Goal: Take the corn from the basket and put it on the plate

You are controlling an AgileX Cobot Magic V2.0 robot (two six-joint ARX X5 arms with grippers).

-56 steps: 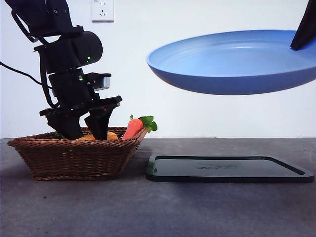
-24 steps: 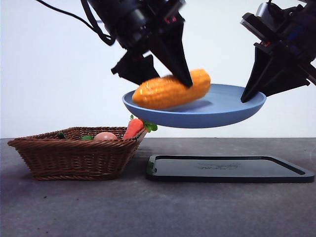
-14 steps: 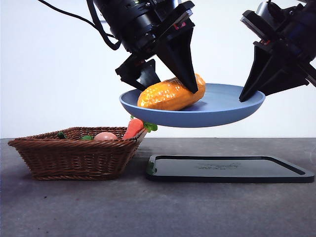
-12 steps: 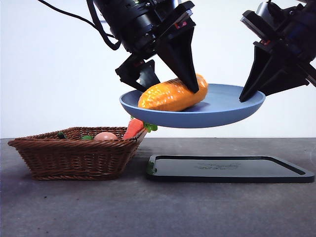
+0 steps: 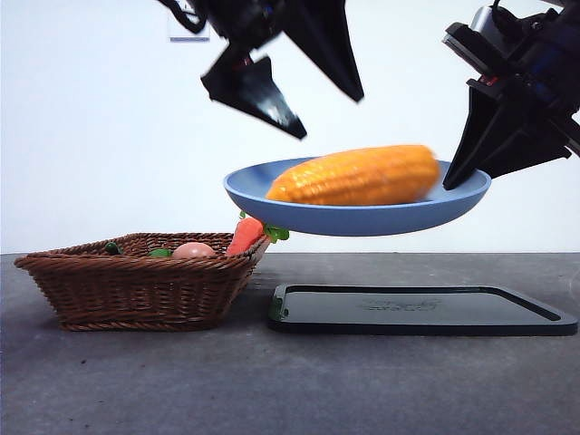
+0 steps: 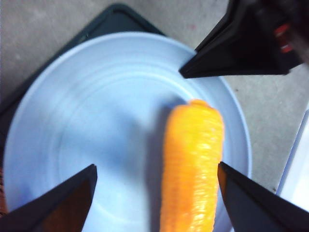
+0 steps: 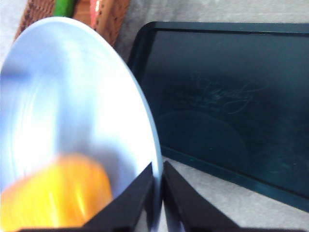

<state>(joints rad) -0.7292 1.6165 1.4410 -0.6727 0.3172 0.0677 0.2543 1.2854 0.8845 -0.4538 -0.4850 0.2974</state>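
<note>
a faint script mark shows on the black tray (image 7: 227, 96), too blurred to read.

Robot test bench in a lab-like room, bare white wall (image 5: 109, 136) with a single power socket (image 5: 188, 27), plain grey table (image 5: 272, 381), toy food props in a wicker basket (image 5: 136, 290), black tray (image 5: 417, 313), cabled black arm (image 5: 272, 45) overhead

low front view, wrist views above plate (image 6: 72, 121)
</note>
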